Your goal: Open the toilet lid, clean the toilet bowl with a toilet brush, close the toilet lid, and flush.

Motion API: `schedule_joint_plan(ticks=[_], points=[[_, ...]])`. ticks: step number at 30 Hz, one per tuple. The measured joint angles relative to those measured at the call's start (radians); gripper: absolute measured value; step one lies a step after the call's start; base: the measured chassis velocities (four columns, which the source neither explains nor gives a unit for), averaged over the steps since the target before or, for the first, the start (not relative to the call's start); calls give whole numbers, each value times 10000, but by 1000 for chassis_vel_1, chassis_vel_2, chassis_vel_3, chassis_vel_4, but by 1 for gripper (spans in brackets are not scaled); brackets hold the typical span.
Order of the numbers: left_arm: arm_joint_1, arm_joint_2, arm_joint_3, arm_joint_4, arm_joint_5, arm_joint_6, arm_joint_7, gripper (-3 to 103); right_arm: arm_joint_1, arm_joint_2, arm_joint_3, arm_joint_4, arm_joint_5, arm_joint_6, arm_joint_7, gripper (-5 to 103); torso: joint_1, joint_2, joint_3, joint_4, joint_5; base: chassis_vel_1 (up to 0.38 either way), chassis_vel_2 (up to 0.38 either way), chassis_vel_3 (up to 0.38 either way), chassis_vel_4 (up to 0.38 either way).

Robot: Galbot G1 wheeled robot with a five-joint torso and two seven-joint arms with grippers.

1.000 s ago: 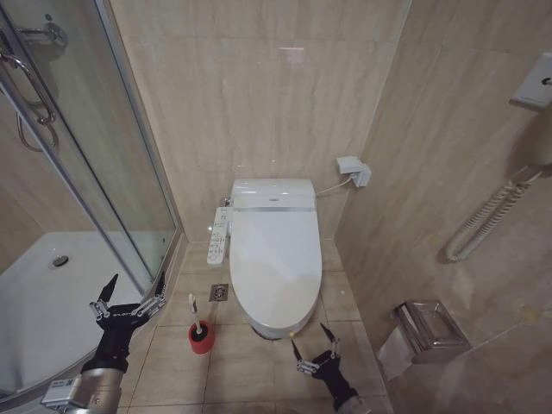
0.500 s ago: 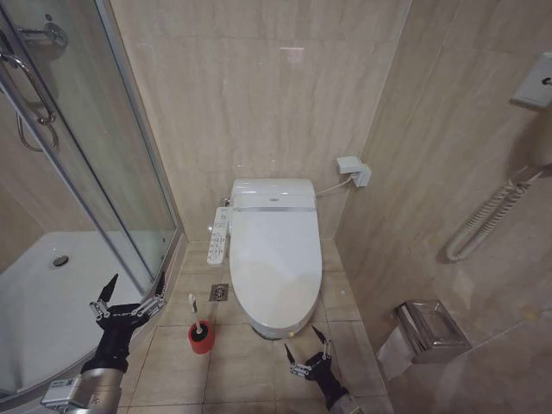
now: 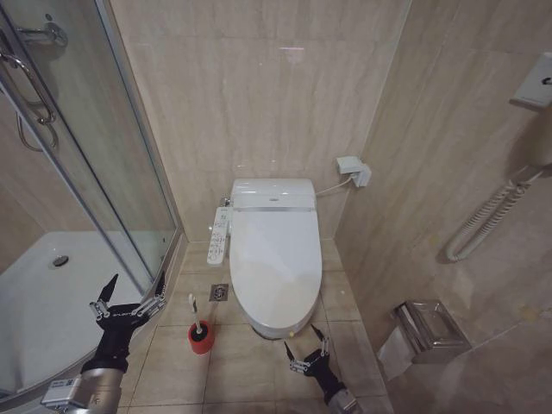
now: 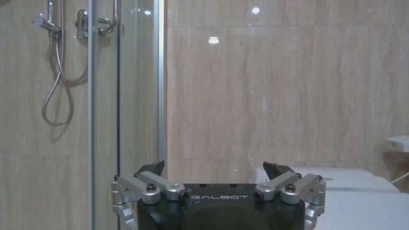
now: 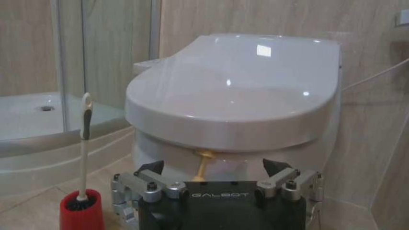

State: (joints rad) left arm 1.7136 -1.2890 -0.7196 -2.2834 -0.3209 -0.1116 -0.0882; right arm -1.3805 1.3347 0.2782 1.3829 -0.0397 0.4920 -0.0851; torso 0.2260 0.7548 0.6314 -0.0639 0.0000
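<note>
I see the white toilet lid (image 3: 274,250) shut flat over the toilet bowl (image 3: 269,325); the toilet brush (image 3: 195,316) stands upright in its red holder (image 3: 202,338).

Left gripper (image 3: 129,297) raised, fingers (image 3: 108,288) spread wide; right gripper (image 3: 304,349) low, fingers likewise apart.

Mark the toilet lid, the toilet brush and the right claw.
toilet lid (image 3: 276,259): head view, middle of closed top.
toilet brush (image 5: 84,143): right wrist view, handle.
right claw (image 3: 304,347): head view, between open fingertips.
</note>
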Motion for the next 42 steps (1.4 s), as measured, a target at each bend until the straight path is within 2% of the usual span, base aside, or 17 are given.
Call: schedule_joint_plan(ticks=[16, 17, 31, 32, 38, 39, 42], points=[[0, 0, 0, 0, 0, 0, 0, 100, 452, -67, -224, -462, 88, -7, -7, 102, 0, 0, 0, 0, 0, 0, 0, 0, 0], [0, 0, 0, 0, 0, 0, 0, 100, 482, -56, -248, -500, 89, -12, -9, 88, 0, 0, 0, 0, 0, 0, 0, 0, 0], [0, 0, 0, 0, 0, 0, 0, 100, 785, 154, -290, -829, 41, 32, 120, 90, 0, 0, 0, -4, -3, 0, 0, 0, 0], [1, 0, 0, 0, 0, 0, 0, 100, 780, 146, -285, -830, 33, 43, 109, 73, 0, 0, 0, -5, -4, 0, 0, 0, 0], [0, 0, 0, 0, 0, 0, 0, 100, 741, 131, -249, -822, 11, 75, 76, 73, -1, 1, 0, -3, -2, 0, 0, 0, 0], [1, 0, 0, 0, 0, 0, 0, 100, 732, 131, -244, -815, 11, 81, 74, 46, -2, 1, 0, -3, -1, 0, 0, 0, 0], [0, 0, 0, 0, 0, 0, 0, 100, 716, 134, -237, -801, 9, 105, 71, 46, -1, 0, 1, -1, 0, 0, 0, 0, 0]])
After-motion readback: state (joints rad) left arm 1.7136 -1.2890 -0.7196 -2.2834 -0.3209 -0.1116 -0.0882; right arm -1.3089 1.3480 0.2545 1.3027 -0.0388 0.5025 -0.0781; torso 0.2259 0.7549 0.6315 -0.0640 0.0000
